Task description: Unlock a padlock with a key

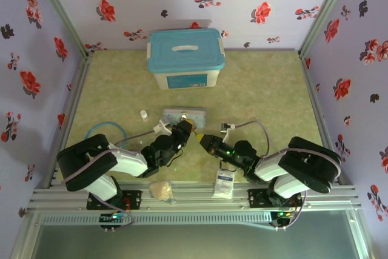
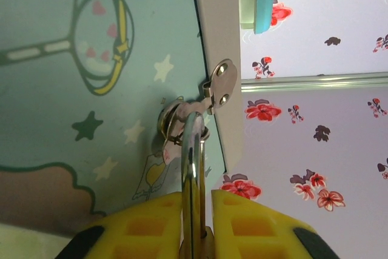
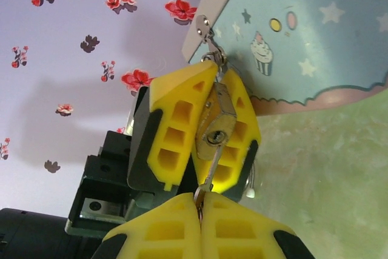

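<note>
Brass padlock (image 3: 219, 116) in ribbed yellow left gripper (image 2: 196, 201), slim key (image 3: 209, 167) at keyhole (image 3: 213, 138)

No legible text or numbers.

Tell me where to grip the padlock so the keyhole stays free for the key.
Pinch the padlock across its brass body's two flat faces, coming from the side. Its keyhole end faces the key, and its shackle is hooked through the hasp of the tin, so both ends must stay uncovered.
</note>
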You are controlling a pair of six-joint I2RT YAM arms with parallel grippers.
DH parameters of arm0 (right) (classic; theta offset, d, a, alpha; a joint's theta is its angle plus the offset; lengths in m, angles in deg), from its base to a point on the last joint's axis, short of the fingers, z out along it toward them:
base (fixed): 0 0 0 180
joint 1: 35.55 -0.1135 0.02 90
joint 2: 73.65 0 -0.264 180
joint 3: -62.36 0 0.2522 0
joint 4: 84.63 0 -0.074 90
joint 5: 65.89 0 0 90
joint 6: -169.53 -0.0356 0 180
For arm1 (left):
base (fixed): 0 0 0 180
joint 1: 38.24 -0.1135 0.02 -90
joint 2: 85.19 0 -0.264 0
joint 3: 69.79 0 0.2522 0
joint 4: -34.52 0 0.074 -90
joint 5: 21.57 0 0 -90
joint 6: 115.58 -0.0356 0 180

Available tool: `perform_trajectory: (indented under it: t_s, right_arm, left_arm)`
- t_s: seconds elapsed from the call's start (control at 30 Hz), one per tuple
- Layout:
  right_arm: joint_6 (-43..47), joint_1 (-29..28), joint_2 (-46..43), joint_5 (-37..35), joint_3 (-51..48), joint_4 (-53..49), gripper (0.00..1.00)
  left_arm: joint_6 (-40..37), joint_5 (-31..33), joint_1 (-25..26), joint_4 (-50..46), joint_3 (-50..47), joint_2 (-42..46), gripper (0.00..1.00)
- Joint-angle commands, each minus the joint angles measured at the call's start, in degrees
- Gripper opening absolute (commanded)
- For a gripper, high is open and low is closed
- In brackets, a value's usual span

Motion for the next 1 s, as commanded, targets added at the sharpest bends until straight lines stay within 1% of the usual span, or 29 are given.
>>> perform_trajectory:
  t_s: [0.0, 0.3, 0.47, 0.57, 0.77, 0.83, 0.97]
  right_arm:
    - [1.59, -0.43, 0.94, 0.61, 1.98, 0.86, 0.00]
    - [1.84, 0.80, 1.22, 0.96, 2.02, 0.88, 0.00]
    - [2.48, 3.56, -0.50, 3.26, 2.00, 0.82, 0.00]
    - [2.02, 5.47, 0.77, 5.64, 2.42, 0.83, 0.00]
    - [1.45, 5.84, 5.33, 8.82, 5.24, 0.89, 0.00]
    - [1.40, 6.05, 5.19, 8.64, 5.15, 0.93, 0.00]
    - [1.87, 6.85, 2.97, 11.17, 4.82, 0.91, 0.00]
  left_arm:
    - [-1.30, 0.75, 0.64, 4.93, 1.22, 0.98, 0.00]
    - [-0.68, 0.75, 0.90, 5.37, 1.00, 0.76, 0.00]
    - [-0.07, 0.74, 1.17, 5.71, 0.91, 0.58, 0.00]
    - [-0.21, 0.62, 1.26, 6.17, 0.97, 0.58, 0.00]
    - [0.44, -0.14, 1.57, 8.27, 1.00, -0.93, 0.00]
    - [1.35, -0.42, 1.60, 8.45, 0.89, -1.63, 0.00]
    - [1.37, -0.83, 1.77, 9.17, 1.06, -2.62, 0.00]
